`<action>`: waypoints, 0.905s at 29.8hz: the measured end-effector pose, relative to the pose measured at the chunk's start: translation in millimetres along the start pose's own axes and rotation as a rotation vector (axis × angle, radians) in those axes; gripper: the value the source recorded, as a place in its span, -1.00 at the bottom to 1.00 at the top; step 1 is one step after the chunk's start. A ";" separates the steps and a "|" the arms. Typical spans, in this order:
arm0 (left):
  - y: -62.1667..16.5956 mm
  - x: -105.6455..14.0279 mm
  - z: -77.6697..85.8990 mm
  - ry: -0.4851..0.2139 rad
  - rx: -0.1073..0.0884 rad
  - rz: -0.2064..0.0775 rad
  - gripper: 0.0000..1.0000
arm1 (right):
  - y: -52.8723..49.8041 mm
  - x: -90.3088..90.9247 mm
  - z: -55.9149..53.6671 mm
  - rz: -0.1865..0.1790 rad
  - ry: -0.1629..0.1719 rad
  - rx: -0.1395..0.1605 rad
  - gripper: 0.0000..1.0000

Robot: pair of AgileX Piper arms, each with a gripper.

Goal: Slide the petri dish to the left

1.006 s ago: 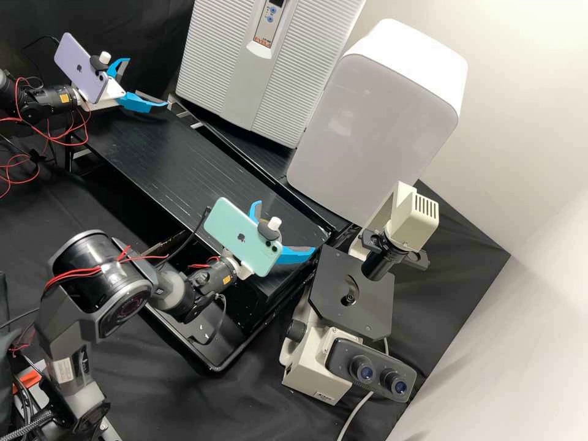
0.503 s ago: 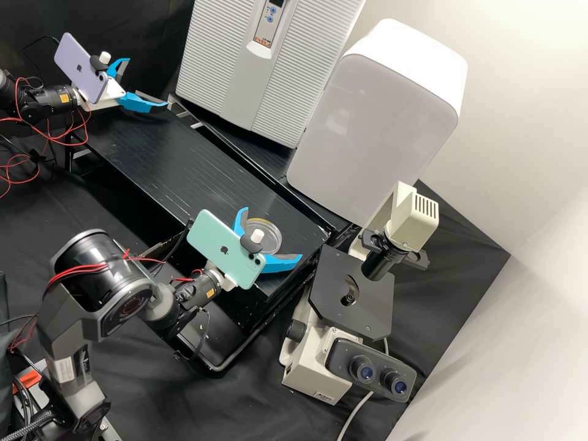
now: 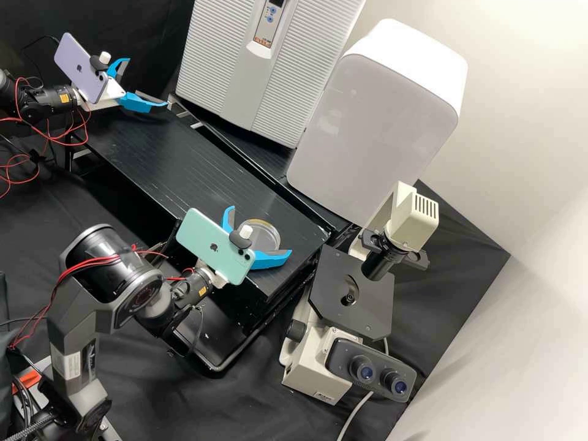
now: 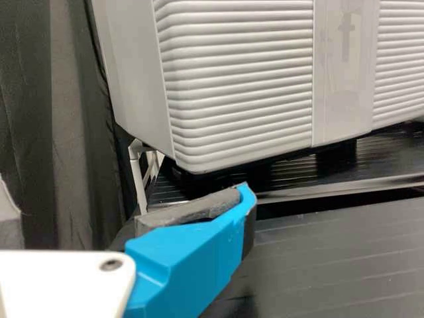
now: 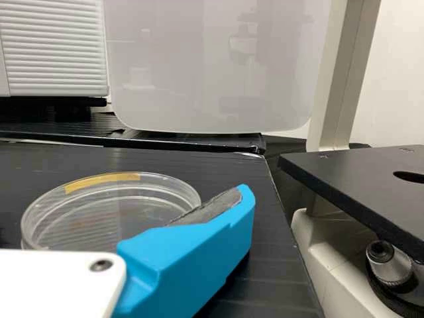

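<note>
While flat, petri dish (image 3: 262,233) between fingers (image 3: 271,261).

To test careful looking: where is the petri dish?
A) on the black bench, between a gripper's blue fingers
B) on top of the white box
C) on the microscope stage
A: the petri dish lies flat on the black bench, inside the open right gripper.

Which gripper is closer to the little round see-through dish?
Right. The right gripper has a finger on each side of the petri dish. The left gripper is far away at the other end of the bench, near the ribbed white machine.
</note>
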 end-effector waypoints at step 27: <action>0.0 0.0 0.0 0.000 0.000 0.000 1.00 | -6.0 -7.7 4.9 -0.041 -0.003 0.023 1.00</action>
